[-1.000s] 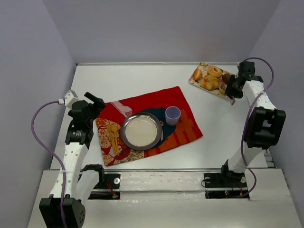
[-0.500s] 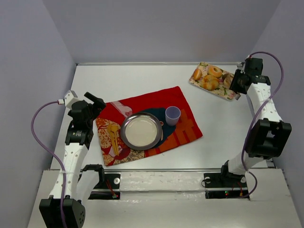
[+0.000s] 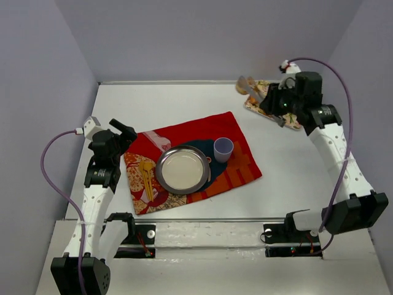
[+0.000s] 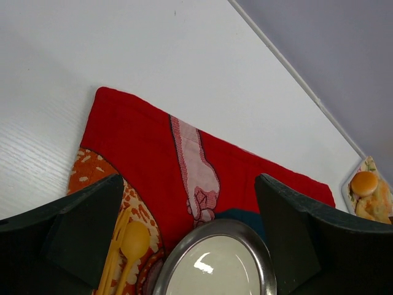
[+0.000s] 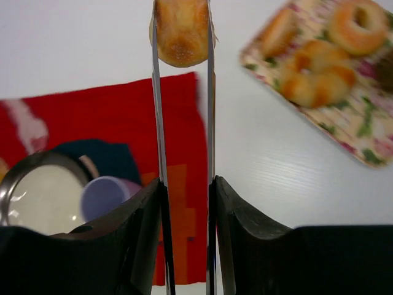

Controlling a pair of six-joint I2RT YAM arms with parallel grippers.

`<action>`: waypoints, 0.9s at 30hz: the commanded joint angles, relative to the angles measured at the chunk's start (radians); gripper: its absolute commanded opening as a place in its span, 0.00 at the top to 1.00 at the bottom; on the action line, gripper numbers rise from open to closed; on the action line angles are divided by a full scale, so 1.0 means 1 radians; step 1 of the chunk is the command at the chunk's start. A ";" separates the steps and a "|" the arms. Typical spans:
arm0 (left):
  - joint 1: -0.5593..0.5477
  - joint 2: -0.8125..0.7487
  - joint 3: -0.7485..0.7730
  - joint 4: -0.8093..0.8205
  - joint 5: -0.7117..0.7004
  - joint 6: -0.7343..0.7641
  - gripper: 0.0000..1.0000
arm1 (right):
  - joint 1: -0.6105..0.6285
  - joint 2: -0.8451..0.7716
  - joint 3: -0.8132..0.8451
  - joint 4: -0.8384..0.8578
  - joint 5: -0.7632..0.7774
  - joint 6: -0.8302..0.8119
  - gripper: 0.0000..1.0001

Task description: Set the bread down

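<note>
Here, pastries [image 5: 316,80] on floral tray [image 5: 356,132]

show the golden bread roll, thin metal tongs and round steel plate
golden bread roll [image 5: 180,31], right wrist view, browned crust
thin metal tongs [image 5: 210,110], right wrist view, right blade
round steel plate [image 3: 182,170], top view, bare middle

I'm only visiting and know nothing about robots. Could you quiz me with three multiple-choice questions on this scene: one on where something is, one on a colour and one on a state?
1. Where does the purple cup stand?
A. on the food tray
B. on the red cloth, beside the metal plate
C. on the bare table

2. What colour is the spoon?
A. yellow
B. blue
C. silver

3. The right gripper is:
A. open and empty
B. gripping the cup
C. closed on tongs that pinch a bread roll

Answers:
1 B, cloth shows all around the cup.
2 A, seen from the left wrist.
3 C, seen from the right wrist.
</note>
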 commanded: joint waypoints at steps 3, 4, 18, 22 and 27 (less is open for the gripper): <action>0.002 -0.005 -0.015 0.044 0.024 0.020 0.01 | 0.368 -0.092 -0.059 0.076 -0.130 -0.076 0.87; 0.003 -0.005 -0.014 0.043 0.027 0.020 0.01 | 0.413 -0.098 -0.068 0.082 -0.130 -0.103 0.87; 0.002 -0.024 -0.023 0.040 0.028 0.020 0.01 | 0.846 0.098 -0.154 0.120 -0.030 -0.099 0.83; 0.002 -0.024 -0.026 0.041 0.025 0.020 0.01 | 0.868 0.101 -0.192 0.120 0.028 -0.039 0.78; 0.002 -0.020 -0.028 0.040 0.027 0.020 0.01 | 0.868 0.106 -0.220 0.116 0.091 -0.013 0.56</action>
